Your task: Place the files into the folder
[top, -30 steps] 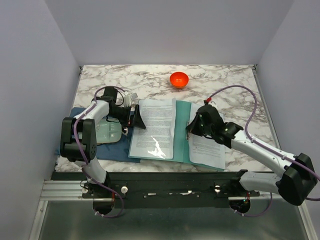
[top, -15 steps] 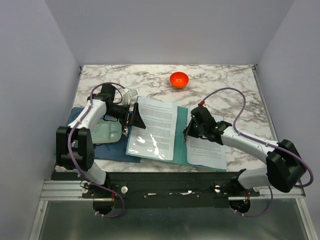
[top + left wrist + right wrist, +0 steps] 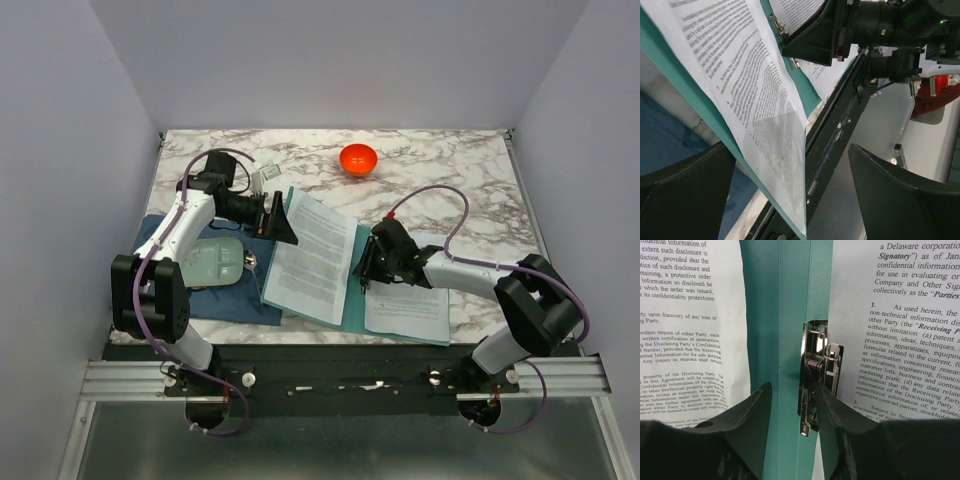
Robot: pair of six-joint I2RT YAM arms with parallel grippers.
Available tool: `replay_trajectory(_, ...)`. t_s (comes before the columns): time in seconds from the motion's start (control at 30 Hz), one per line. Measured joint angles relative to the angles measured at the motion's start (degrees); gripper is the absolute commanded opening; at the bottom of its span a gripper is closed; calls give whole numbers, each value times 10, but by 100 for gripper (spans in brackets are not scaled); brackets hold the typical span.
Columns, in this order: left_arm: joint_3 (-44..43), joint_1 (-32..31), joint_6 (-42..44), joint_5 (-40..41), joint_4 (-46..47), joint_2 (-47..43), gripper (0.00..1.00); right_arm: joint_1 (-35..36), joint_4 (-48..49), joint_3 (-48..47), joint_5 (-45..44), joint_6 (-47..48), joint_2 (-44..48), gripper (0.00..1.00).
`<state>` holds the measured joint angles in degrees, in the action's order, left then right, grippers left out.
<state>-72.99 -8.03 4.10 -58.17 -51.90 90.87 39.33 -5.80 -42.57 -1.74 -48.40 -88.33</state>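
Observation:
The teal folder (image 3: 351,306) lies open on the marble table with the files on both halves: one printed sheet (image 3: 315,255) on the left cover, another (image 3: 408,308) on the right. The left cover is tilted up off the table. Behind its raised edge stands my left gripper (image 3: 283,220), wide open; in the left wrist view the sheet (image 3: 740,75) and teal edge (image 3: 670,55) run between its fingers without being pinched. My right gripper (image 3: 792,387) hovers open over the folder's spine (image 3: 785,300), its right finger beside the metal clip (image 3: 817,375).
An orange bowl (image 3: 358,158) sits at the back of the table. A dark blue mat (image 3: 215,300) with a pale green tray (image 3: 215,262) lies left of the folder, under the left arm. Walls close in on the left, right and back.
The folder's left cover has risen and swung rightward with my left gripper behind it. My right gripper came down onto the spine by the clip and its jaws opened.

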Motion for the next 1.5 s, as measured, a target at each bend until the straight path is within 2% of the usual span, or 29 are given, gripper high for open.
replay_trajectory(0.2, -33, -28, -25, -11, 1, 9, 99, 0, 18, 4, 22, 1, -4, 49)
replay_trajectory(0.5, -115, -116, -61, -32, 4, 29, 99, -3, 82, -9, 87, -4, -45, 50)
replay_trajectory(0.67, -149, -126, -74, -40, 4, 41, 99, -5, 62, -40, 121, 11, -50, 63)
replay_trajectory(0.73, -159, -126, -78, -43, 4, 42, 99, -12, 43, -59, 134, 24, -42, 65)
replay_trajectory(1.0, -176, -147, -86, -47, 4, 52, 99, -77, -65, -86, 129, 83, 87, 66)
replay_trajectory(1.3, -247, -232, -103, -46, 15, 113, 99, -187, -207, -65, 0, 94, 252, 72)
replay_trajectory(1.5, -324, -305, -136, -30, 38, 183, 99, -210, -272, -59, -66, 94, 318, 75)
